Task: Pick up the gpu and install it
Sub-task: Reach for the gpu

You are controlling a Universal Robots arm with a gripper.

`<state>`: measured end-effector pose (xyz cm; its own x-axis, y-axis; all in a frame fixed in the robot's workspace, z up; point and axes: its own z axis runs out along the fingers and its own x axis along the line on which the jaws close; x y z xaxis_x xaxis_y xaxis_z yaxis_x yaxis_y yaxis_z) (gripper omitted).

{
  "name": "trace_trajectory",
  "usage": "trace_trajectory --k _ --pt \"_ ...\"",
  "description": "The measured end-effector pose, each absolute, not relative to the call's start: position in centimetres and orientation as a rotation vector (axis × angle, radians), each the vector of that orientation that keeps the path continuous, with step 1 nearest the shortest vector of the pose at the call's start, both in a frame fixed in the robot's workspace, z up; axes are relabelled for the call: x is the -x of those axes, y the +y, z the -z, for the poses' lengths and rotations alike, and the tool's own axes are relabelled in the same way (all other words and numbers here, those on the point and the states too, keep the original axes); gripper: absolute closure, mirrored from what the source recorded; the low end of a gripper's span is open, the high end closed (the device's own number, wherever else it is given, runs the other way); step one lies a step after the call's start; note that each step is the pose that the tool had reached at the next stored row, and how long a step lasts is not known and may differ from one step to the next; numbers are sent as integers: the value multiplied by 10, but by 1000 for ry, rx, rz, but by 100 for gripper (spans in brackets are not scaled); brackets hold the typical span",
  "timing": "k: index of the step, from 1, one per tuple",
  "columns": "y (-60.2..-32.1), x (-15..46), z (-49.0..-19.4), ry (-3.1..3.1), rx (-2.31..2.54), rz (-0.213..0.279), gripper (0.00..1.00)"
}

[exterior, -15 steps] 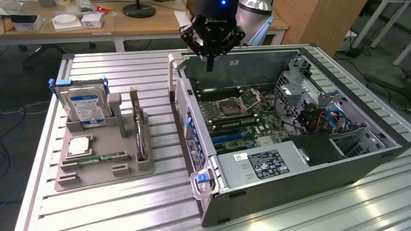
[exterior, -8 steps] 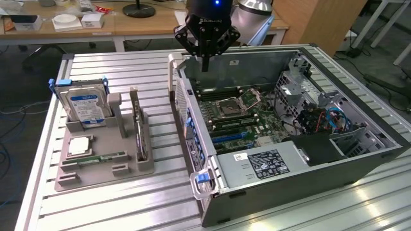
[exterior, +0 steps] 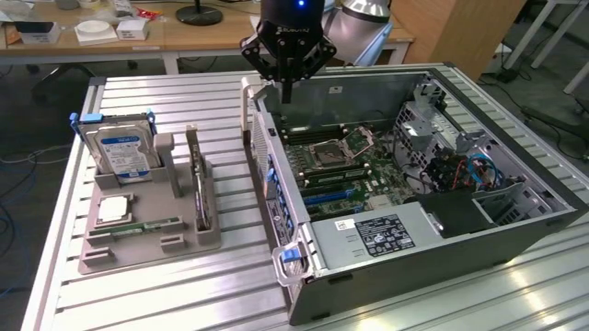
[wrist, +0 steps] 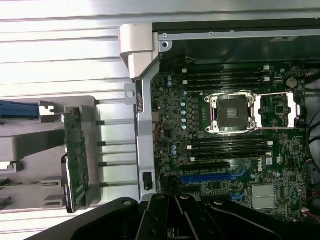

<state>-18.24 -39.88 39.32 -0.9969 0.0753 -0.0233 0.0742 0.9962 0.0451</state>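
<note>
Overhead, the empty hand (exterior: 287, 93) hangs pinched shut, well apart from the gpu (exterior: 198, 186).

Slatted metal table (exterior: 156, 300) bears a grey holder (exterior: 173, 201) and open computer case (exterior: 460, 254).

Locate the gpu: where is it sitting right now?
In the exterior view, the gpu stands on edge in a slot of the grey holder on that view's left. It sits between the hard drive and the open computer case.
</note>
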Motion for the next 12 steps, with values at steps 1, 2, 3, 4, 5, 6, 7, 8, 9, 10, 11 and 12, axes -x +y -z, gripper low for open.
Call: trace_trajectory --k 1,2,3,4,5,6,7,8,9,10,11,12 --pt "-399 184 -393 3114 -117 -69 90" --pt "-399 186 -393 3114 -117 -69 90" --pt "-399 188 -393 3114 -117 -69 90" --pt "-399 191 -393 3114 -116 -69 90" --pt "-399 194 -393 3114 -117 -69 90" --pt "-399 198 -393 3114 -117 -69 90" --pt "-399 202 -393 3114 -117 -69 90" --pt "-399 206 -393 3114 -117 -69 90" --pt "-399 211 -393 3114 -116 -69 90" --pt "-399 216 -393 3114 -117 -70 90" --pt "-399 220 -393 3114 -117 -70 90" --pt "-399 225 -393 3114 -117 -71 90"
